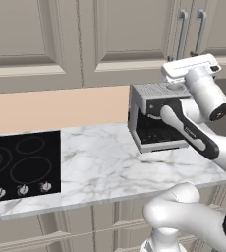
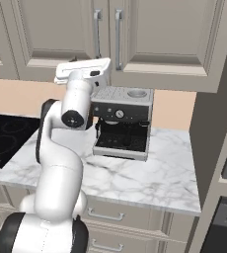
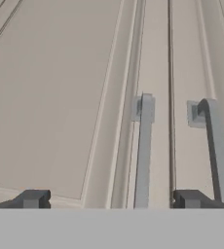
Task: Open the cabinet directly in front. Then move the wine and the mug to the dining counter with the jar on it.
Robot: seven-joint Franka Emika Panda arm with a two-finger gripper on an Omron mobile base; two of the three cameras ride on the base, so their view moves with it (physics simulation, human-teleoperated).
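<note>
The cabinet (image 1: 129, 29) (image 2: 61, 29) hangs above the counter with both beige-grey doors shut. Its two silver bar handles (image 1: 182, 34) (image 2: 97, 34) stand side by side at the middle seam. My white hand (image 1: 191, 66) (image 2: 83, 68) is raised in front of the doors' lower part. In the hand view my gripper (image 3: 111, 199) is open and empty, facing the left door. The left handle (image 3: 144, 151) rises between the fingertips, and the right handle (image 3: 214, 151) stands just outside the right one. The wine, the mug, the jar and the dining counter are out of view.
A grey espresso machine (image 1: 156, 118) (image 2: 121, 121) stands on the marble counter (image 1: 100, 162) right under my hand. A black cooktop (image 1: 21, 165) lies to the left. A tall unit (image 2: 219, 123) bounds the counter on the right. Similar upper cabinets (image 1: 31, 34) continue leftward.
</note>
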